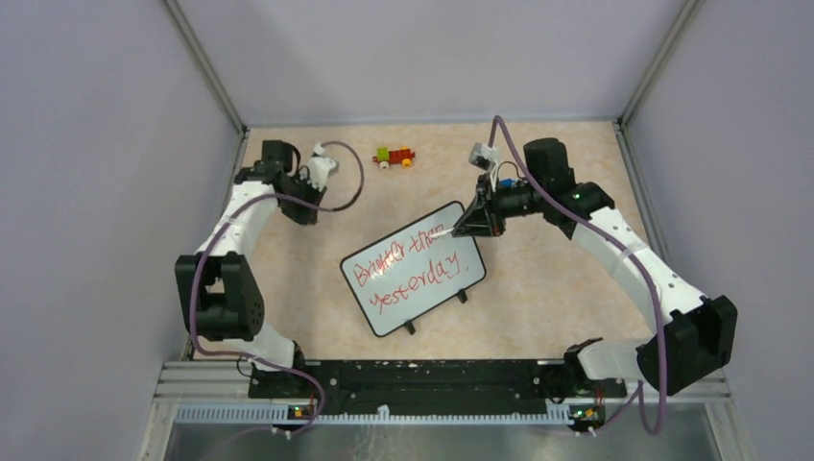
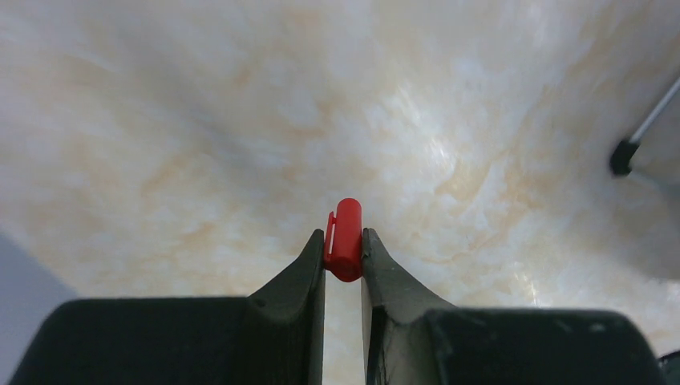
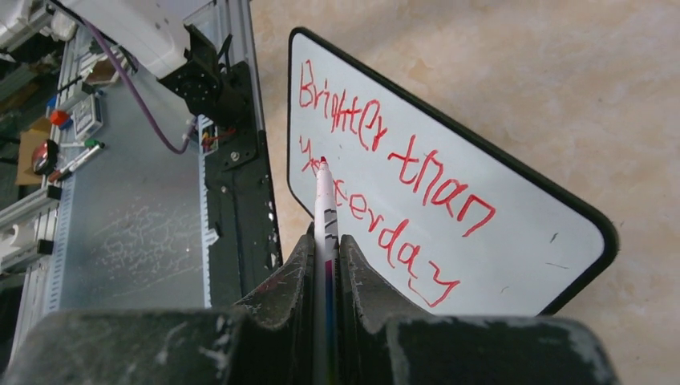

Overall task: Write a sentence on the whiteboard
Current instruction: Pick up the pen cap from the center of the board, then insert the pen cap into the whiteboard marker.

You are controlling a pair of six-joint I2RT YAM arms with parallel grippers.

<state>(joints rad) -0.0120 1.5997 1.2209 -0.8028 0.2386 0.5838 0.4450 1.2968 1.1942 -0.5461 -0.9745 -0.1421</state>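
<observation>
Right wrist view, right jaws pinching marker (image 3: 324, 210), sentence (image 3: 401, 160) partly hidden (line 2), left jaws pinching red cap (image 2: 345, 239).

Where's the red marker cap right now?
Left wrist view: the red cap is pinched in the left gripper, over bare table at the far left, apart from the whiteboard.

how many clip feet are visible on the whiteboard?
2. Both sit on the near long edge of the whiteboard in the top view: the left clip foot and the right clip foot. More may be hidden under the far edge.
</observation>
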